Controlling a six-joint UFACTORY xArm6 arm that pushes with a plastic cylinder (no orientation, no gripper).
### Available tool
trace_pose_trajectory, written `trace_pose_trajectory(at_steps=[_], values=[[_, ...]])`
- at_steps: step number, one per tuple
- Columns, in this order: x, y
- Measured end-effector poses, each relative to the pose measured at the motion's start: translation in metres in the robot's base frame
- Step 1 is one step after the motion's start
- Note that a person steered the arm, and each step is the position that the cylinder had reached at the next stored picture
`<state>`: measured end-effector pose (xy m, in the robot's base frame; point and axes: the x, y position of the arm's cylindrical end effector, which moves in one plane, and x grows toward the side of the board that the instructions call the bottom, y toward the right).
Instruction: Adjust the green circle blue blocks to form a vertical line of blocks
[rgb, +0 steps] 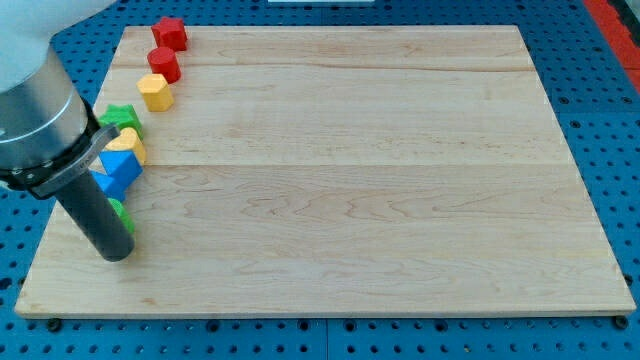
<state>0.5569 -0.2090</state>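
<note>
The blocks lie in a column by the board's left edge. A green circle (122, 214) is mostly hidden behind my rod. Just above it are two blue blocks, one (124, 165) slightly to the right and one (104, 185) lower and to the left, touching each other. My tip (116, 252) rests on the board just below the green circle, close to it or touching it; I cannot tell which. The rod and arm cover the left side of these blocks.
Further up the column are a small yellow block (133, 146), a green block (121, 119), a yellow hexagon (155, 92), a red cylinder (164, 65) and a red star (169, 33). The wooden board (350, 180) lies on a blue pegboard table.
</note>
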Motion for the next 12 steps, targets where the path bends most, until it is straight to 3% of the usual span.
trace_pose_trajectory(at_steps=[2, 3, 4, 5, 8, 10, 11, 12], values=[[0.014, -0.004], [0.031, -0.057], [0.001, -0.095], [-0.02, -0.093], [-0.029, -0.039], [0.007, -0.031], [0.018, 0.012], [-0.005, 0.076]])
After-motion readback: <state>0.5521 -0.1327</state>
